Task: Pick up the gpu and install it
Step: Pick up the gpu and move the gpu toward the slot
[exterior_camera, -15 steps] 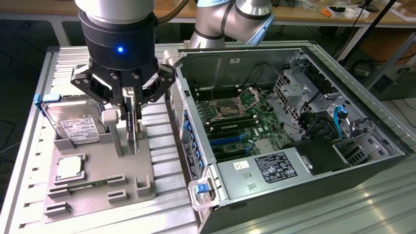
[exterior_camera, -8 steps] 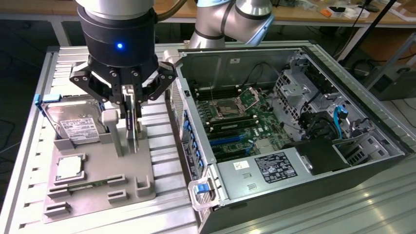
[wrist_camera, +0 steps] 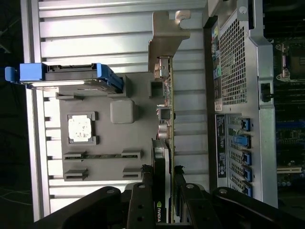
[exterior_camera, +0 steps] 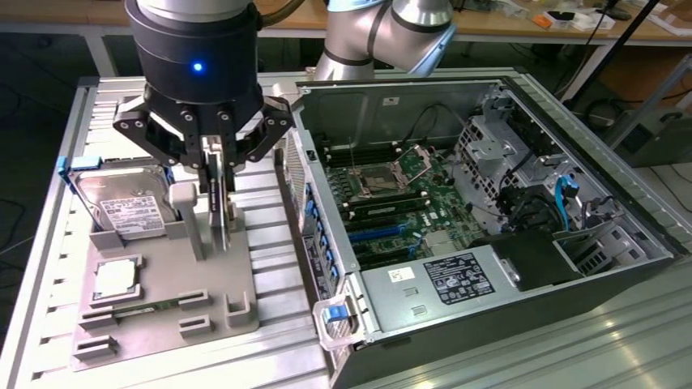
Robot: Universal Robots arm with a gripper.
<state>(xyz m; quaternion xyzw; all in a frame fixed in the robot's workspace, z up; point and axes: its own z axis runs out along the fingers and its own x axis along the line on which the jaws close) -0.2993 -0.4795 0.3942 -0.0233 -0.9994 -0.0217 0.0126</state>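
- Grey plastic holder tray (exterior_camera: 162, 324) lies nearest, its pockets keeping parts sorted; a processor chip (exterior_camera: 117, 277) sits flat in one.
- The gpu (exterior_camera: 220, 203) stands on edge over the tray, thin side up so fingers can straddle it. The gripper (exterior_camera: 216, 174) is clamped on its upper edge; whether the card has cleared its slot is unclear.
- A hard drive (exterior_camera: 130, 207) leans in its own pocket just behind.
- The computer case (exterior_camera: 605, 267) lies open beside the tray, motherboard (exterior_camera: 400, 203) facing up, reachable from above.
- Everything rests on a ribbed aluminium table (exterior_camera: 271, 356); wooden desks (exterior_camera: 508, 32) stand beyond.
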